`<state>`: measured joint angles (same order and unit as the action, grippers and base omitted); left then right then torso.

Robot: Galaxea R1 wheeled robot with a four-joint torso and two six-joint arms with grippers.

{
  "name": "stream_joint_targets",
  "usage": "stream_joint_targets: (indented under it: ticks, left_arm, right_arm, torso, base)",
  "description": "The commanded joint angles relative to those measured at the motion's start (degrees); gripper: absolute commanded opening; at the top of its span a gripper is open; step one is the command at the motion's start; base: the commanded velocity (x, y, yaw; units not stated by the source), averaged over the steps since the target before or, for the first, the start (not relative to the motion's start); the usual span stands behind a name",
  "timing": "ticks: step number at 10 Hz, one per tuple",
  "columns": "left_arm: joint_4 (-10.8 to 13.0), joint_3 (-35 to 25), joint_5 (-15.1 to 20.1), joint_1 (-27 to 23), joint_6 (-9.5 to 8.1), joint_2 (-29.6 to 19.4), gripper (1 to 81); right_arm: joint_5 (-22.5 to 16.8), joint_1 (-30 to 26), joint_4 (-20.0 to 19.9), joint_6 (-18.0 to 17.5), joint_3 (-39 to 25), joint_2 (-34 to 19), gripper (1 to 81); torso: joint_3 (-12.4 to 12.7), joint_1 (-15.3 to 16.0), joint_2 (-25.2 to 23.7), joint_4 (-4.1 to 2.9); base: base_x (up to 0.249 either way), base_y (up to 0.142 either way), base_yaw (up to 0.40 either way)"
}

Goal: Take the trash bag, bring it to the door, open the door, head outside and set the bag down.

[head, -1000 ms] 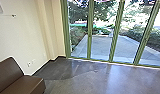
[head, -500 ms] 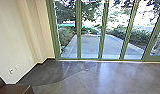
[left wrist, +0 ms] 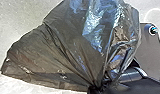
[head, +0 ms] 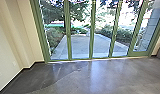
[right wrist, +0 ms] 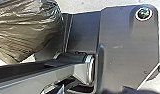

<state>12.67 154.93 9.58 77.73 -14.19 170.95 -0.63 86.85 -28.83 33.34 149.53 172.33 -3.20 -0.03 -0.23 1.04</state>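
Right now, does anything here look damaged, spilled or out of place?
Only the floor: a thin, wavy pale line crosses it, and the part toward the left wall looks darker. It could be a crack or just the finish; I can't tell. The trash bag shows no obvious tear.

Fanning out from the fingers of the left gripper [left wrist: 94, 88], the trash bag [left wrist: 68, 47] is thin, glossy dark plastic, finely creased where it gathers at them and streaked with bright highlights farther off. Near the fingers, the robot's wide plate [left wrist: 149, 52] looks smooth with a dull sheen. Well ahead of them, the floor [head: 108, 75] is smooth and polished, the panes [head: 81, 46] clear glass, the green frames [head: 91, 32] smooth, the pale wall [head: 24, 30] matt.
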Motion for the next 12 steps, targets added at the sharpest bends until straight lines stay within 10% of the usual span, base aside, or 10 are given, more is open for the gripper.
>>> stream_joint_targets:
  ticks: [1, 12]
  left_arm:
    - [0.1, 0.1, 3.1, -3.8, 0.04, -0.3, 1.0]
    - [0.1, 1.1, 3.1, -3.8, 0.04, -0.1, 1.0]
  right_arm:
    - [-4.2, -2.5, 0.4, 0.1, -0.3, 0.2, 81.1]
    - [-4.1, -2.0, 0.7, 0.1, 0.1, 0.3, 81.1]
  torso:
    - [0.0, 0.0, 0.0, 0.00]
    - [0.0, 0.0, 0.0, 0.00]
  base:
    - [0.000, 0.000, -0.310]
    - [0.000, 0.000, -0.305]
